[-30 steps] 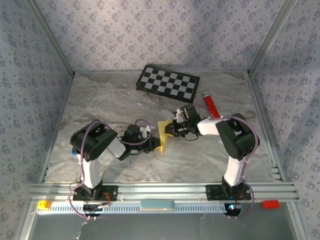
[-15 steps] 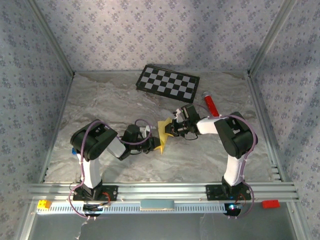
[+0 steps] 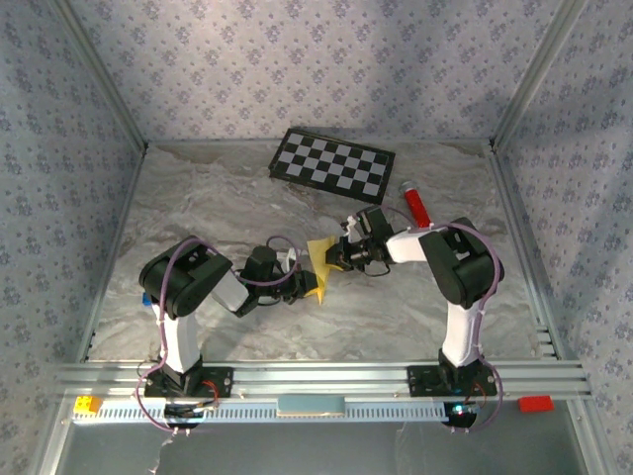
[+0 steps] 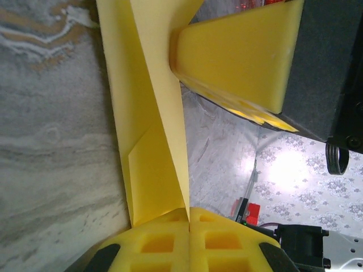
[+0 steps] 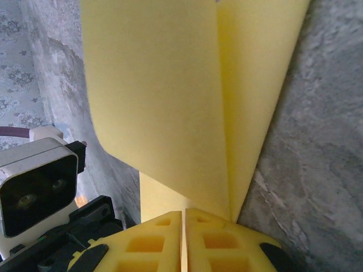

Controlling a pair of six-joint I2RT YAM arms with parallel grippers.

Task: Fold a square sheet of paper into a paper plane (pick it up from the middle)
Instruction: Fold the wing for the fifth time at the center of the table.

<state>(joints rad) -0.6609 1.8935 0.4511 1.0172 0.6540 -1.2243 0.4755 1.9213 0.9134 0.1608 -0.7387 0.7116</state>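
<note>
Left gripper [image 3: 300, 288] clamped fully shut on the lower end of the square sheet of paper [image 3: 318, 250]; right gripper [image 3: 336, 259] nearly closed on its upper end. The paper is strung between the two at mid-table; can't tell if it touches the surface. Progress, by my read: partway. It is doubled lengthwise into a narrow strip, and the left wrist view shows one slanted flap edge. It already tapers to a point at its lower end; wing folds look left to do. Paper is pale yellow, plain, creases crisp, layers slightly splayed. Wrinkled grey table cover [image 3: 198, 218] below; checkerboard panel [image 3: 332, 163] and red tube [image 3: 415, 206] well apart, behind.
</note>
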